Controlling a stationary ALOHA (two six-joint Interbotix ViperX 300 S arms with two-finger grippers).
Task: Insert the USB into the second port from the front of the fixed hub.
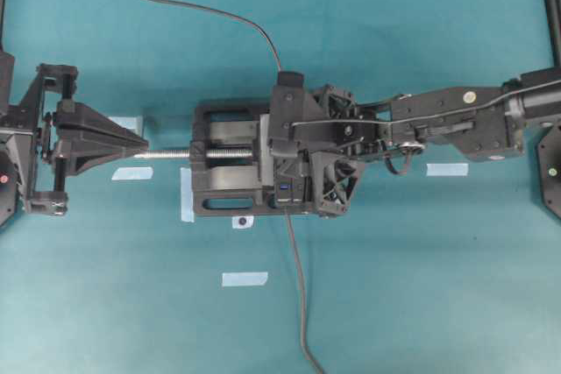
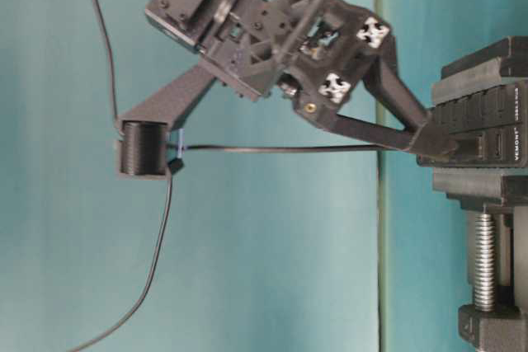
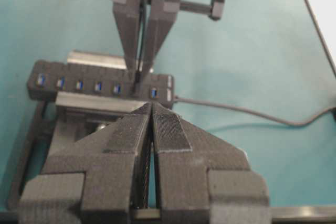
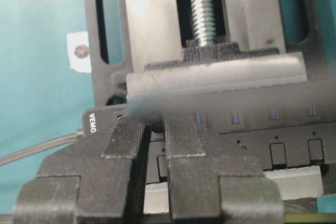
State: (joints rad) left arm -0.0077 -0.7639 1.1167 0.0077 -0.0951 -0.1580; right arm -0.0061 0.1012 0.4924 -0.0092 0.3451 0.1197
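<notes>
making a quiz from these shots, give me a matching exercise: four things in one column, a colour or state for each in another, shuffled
Things:
1. fixed hub
2. right gripper
3. left gripper
4. vise screw

States:
a. silver, threaded
b. fingers shut, idle, away from the hub
c. clamped in the vise, blue ports in a row
d. fingers shut on the USB at the hub

Pairs: 1-c, 2-d, 3-b, 4-a

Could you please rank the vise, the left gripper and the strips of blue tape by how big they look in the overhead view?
1. The vise, the largest.
2. The left gripper, a bit smaller, though standing higher and nearer the camera may enlarge it.
3. The strips of blue tape, far smaller; the short ones look alike, so I leave them unranked.
</notes>
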